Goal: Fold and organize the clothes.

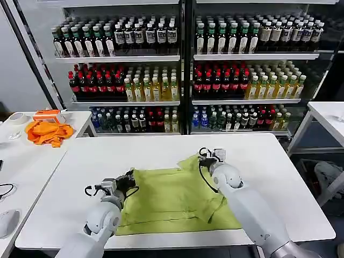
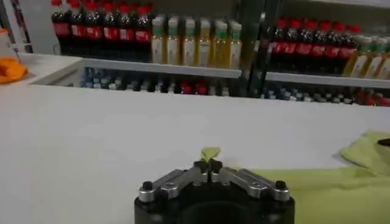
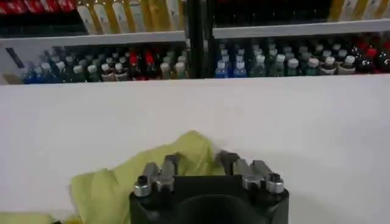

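- Left gripper (image 1: 130,177) sits at the far-left corner of the green T-shirt (image 1: 172,199); in the left wrist view (image 2: 208,165) its fingers are pressed together, nipping a small tip of the fabric.
- Right gripper (image 1: 208,156) is at the shirt's far right, by the raised sleeve; in the right wrist view (image 3: 199,161) its fingers stand apart with green cloth bunched between and beside them.
- T-shirt lies mostly flat on the white table (image 1: 107,156), toward the near edge.
- Orange cloth (image 1: 48,131) rests on the side table to the left.
- Shelves of bottles (image 1: 188,70) stand behind.
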`<action>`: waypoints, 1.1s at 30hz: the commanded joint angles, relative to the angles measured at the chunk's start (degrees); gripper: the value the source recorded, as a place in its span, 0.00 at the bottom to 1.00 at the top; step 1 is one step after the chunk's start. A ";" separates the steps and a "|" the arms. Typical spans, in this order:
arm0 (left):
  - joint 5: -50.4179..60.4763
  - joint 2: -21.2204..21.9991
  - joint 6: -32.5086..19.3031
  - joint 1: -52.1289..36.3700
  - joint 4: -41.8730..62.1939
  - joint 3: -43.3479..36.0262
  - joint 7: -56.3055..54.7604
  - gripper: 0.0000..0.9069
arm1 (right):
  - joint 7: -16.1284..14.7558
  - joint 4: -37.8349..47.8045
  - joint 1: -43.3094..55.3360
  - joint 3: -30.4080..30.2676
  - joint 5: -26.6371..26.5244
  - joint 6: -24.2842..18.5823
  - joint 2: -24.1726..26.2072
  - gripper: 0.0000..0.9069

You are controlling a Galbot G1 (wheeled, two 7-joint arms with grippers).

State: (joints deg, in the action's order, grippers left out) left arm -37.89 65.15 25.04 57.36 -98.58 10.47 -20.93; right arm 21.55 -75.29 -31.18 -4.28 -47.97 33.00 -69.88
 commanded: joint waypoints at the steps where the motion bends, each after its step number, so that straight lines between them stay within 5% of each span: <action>1: -0.01 -0.07 -0.25 0.11 -0.04 0.05 0.06 0.02 | -0.20 1.22 -0.03 -0.32 -1.20 0.16 -0.35 0.00; 16: -0.44 -0.21 -0.55 -0.02 0.14 -0.09 0.45 0.02 | -1.00 -1.44 -0.71 1.39 -0.67 -1.01 -0.09 0.00; 33: -2.03 -2.11 -1.60 3.90 -7.91 3.21 0.56 0.02 | 0.16 -24.87 -12.06 8.56 -0.02 -0.29 7.18 0.00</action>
State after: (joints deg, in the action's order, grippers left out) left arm -39.87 63.26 23.52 59.82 -103.82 13.00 -20.39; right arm 21.42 -88.78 -37.66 1.06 -48.14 32.65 -65.59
